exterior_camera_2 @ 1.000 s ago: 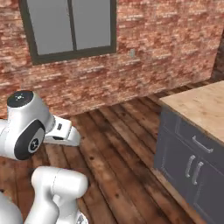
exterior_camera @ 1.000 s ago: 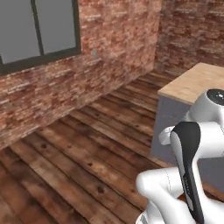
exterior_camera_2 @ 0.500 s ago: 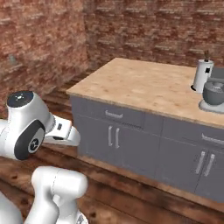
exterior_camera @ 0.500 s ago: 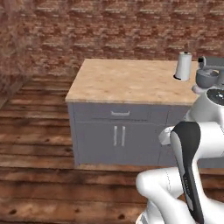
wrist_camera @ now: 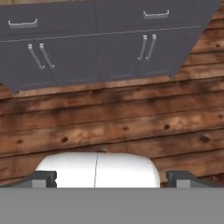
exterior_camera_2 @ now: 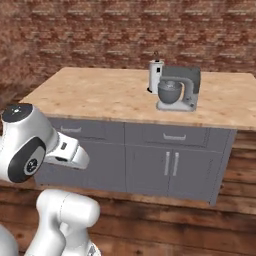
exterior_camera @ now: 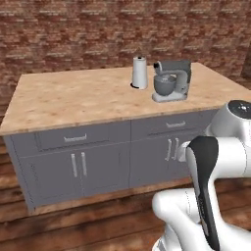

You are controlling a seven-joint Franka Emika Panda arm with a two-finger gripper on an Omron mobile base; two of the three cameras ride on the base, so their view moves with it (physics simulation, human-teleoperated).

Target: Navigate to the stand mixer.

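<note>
You have the stand mixer point(exterior_camera: 171, 81) on the counter point(exterior_camera: 73, 100), near its front edge, right of centre, bowl's contents not visible. Paper towel roll point(exterior_camera: 139, 72) stands upright just beside it. Open plank floor point(wrist_camera: 113, 122) runs before the grey cabinets point(exterior_camera_2: 150, 160). Mixer: dark-grey head, dark-grey bowl, light base. Pincer point(wrist_camera: 111, 179) tips well apart, holding nothing.

Stand mixer point(exterior_camera: 171, 82) on island counter point(exterior_camera: 73, 100), right of paper towel roll point(exterior_camera: 139, 72)
</note>
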